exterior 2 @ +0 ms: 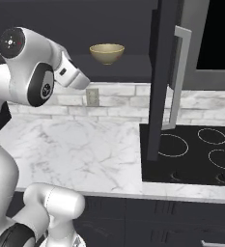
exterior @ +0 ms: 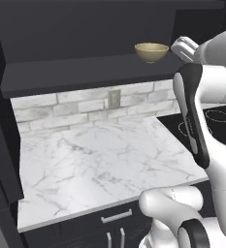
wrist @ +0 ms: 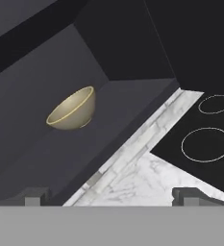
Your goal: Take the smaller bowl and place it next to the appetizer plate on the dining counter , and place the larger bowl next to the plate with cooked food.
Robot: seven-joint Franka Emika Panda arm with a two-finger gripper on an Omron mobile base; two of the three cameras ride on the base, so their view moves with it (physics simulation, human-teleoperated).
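Note:
The smaller bowl [exterior: 151, 52] [exterior 2: 106, 53] [wrist: 73, 110], glossy golden-tan, stands upright on the dark shelf [exterior: 85, 72] of an open wall cabinet above the wall counter. My gripper [wrist: 113, 197] is open and holds nothing. It points forward and slightly down, some way off from the bowl, with its fingertips [wrist: 34, 197] well short of the shelf edge. My hand [exterior: 184, 47] [exterior 2: 70, 73] sits to the bowl's right in the left base view and lower left of it in the right base view. The larger bowl, both plates and the dining counter are out of view.
Below the shelf lies the white marble wall counter [exterior: 100, 160] with a brick backsplash and an outlet [exterior: 114, 98]. A black cooktop [exterior 2: 191, 154] adjoins it on the right. An open dark cabinet door [exterior 2: 164, 72] with a grey handle hangs over the cooktop's left edge.

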